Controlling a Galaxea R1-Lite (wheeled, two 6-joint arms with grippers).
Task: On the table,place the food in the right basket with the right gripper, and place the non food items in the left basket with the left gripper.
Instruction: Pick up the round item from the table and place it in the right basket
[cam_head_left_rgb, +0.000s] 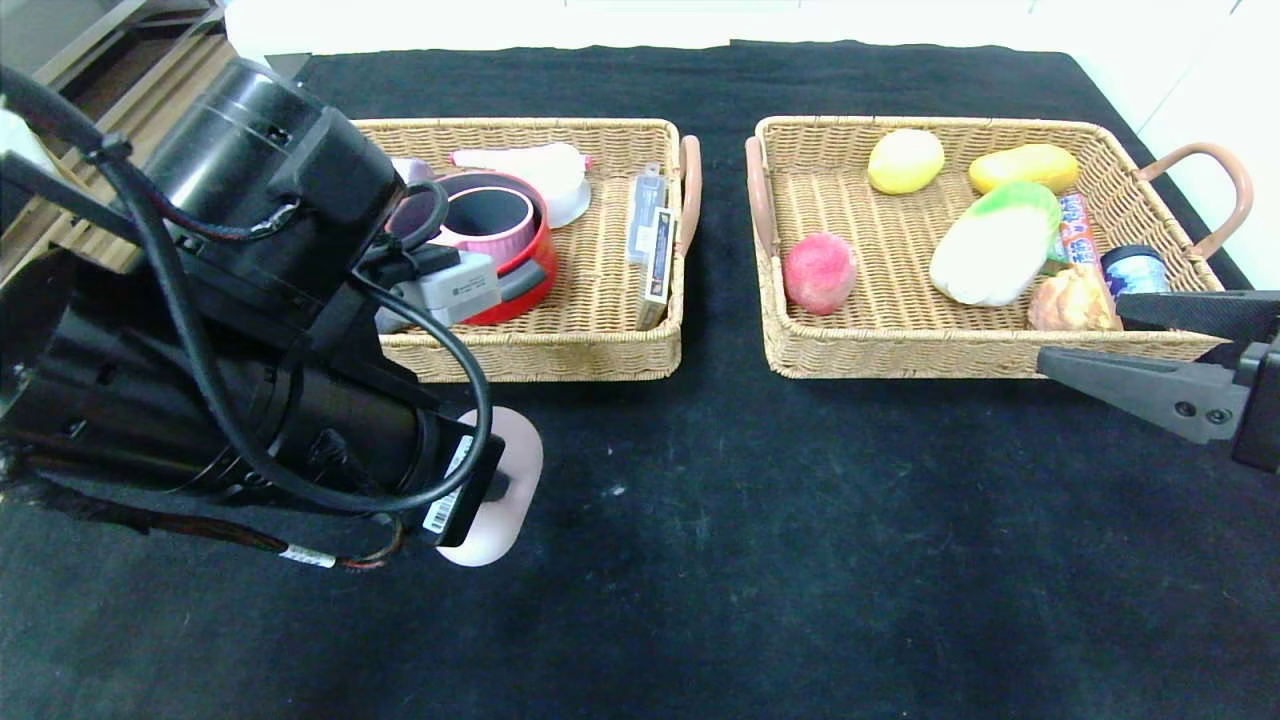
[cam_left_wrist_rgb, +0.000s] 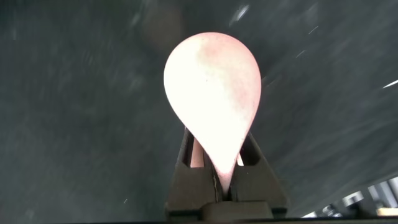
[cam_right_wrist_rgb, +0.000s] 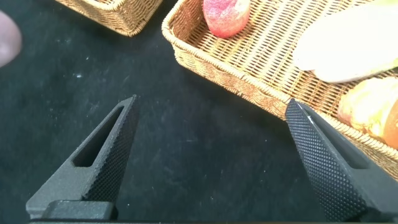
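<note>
My left gripper (cam_left_wrist_rgb: 219, 143) is shut on the narrow end of a pale pink egg-shaped lump (cam_left_wrist_rgb: 212, 87), held just above the black table (cam_head_left_rgb: 760, 520) in front of the left basket (cam_head_left_rgb: 530, 355). From the head the lump (cam_head_left_rgb: 500, 490) shows beside my left wrist. The left basket holds a red pot (cam_head_left_rgb: 535, 270), a pink saucepan (cam_head_left_rgb: 490, 215) nested in it, and a card box (cam_head_left_rgb: 655, 240). The right basket (cam_head_left_rgb: 900, 360) holds the cabbage (cam_head_left_rgb: 995, 245) and bun (cam_head_left_rgb: 1072, 300). My right gripper (cam_head_left_rgb: 1085, 335) (cam_right_wrist_rgb: 212, 102) hangs open and empty at that basket's near right corner.
The right basket also contains a red peach (cam_head_left_rgb: 820, 272), two yellow fruits (cam_head_left_rgb: 905, 160), a snack packet (cam_head_left_rgb: 1075, 230) and a blue-lidded jar (cam_head_left_rgb: 1133, 268). A white item (cam_head_left_rgb: 540, 165) lies at the back of the left basket. A black strip of table separates the baskets.
</note>
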